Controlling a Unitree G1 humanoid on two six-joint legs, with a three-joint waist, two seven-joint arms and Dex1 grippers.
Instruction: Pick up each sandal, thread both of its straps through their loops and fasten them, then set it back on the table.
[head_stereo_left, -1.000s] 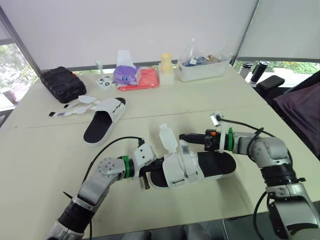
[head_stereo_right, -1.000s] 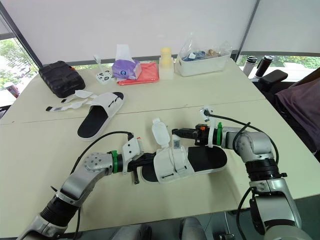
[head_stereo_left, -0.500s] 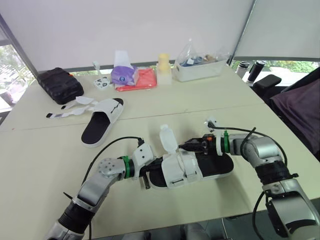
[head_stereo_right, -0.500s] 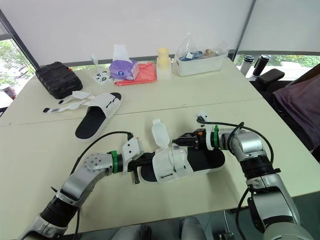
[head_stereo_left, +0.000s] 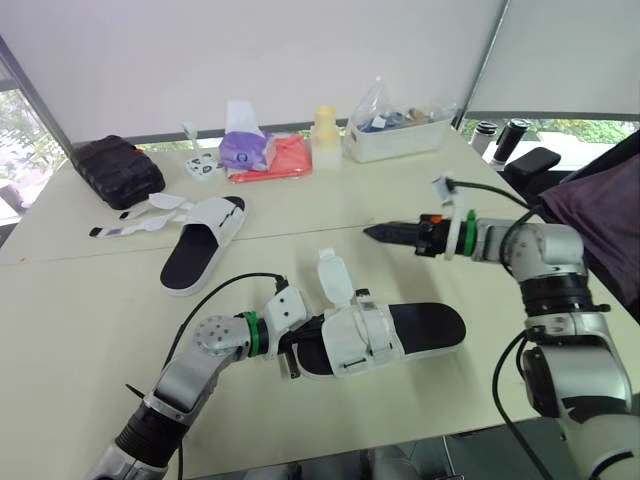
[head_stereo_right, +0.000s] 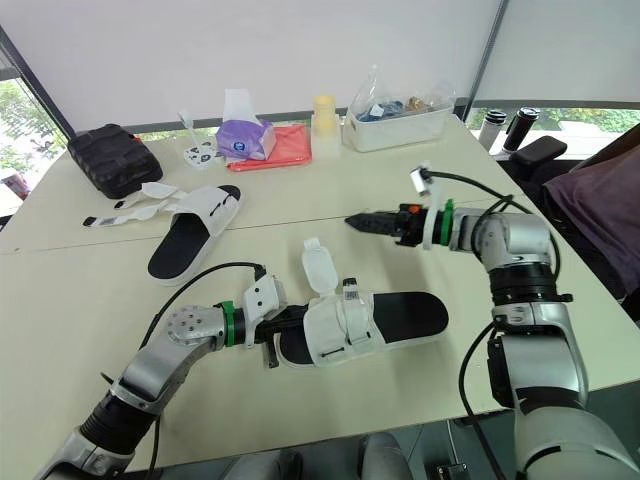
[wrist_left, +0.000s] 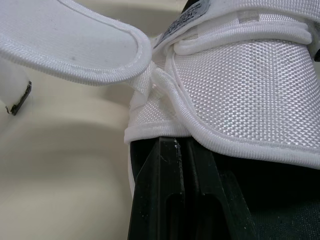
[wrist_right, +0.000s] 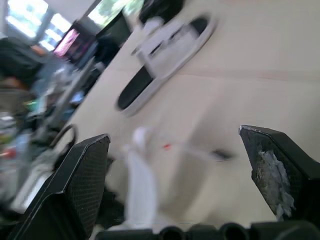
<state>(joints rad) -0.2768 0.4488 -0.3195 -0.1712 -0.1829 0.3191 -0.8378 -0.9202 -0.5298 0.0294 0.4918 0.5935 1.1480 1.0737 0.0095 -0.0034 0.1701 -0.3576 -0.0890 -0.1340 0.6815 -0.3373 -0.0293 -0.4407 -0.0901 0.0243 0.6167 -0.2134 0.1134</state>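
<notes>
The near sandal (head_stereo_left: 425, 328), black-soled with white straps, lies flat on the table (head_stereo_left: 90, 320). One strap is folded over its middle and the other strap flap (head_stereo_left: 334, 277) stands up. My left gripper (head_stereo_left: 297, 350) is shut on the sandal's toe end, and in the left wrist view its fingers (wrist_left: 175, 190) pinch the edge under the white webbing (wrist_left: 240, 85). My right gripper (head_stereo_left: 385, 233) hovers above the table behind the sandal, clear of it, open and holding nothing (wrist_right: 172, 135). A second sandal (head_stereo_left: 205, 240) lies at the back left with its straps spread loose.
Along the far edge stand a black pouch (head_stereo_left: 122, 170), a purple tissue pack (head_stereo_left: 245, 150), a red cloth (head_stereo_left: 287, 158), a yellow-capped bottle (head_stereo_left: 325, 135) and a clear box of items (head_stereo_left: 400, 125). Dark bottles (head_stereo_left: 512, 135) and a chair sit off the right side.
My right gripper has opened, let go of the near sandal's strap, and risen away toward the back of the table. The left gripper keeps its hold.
</notes>
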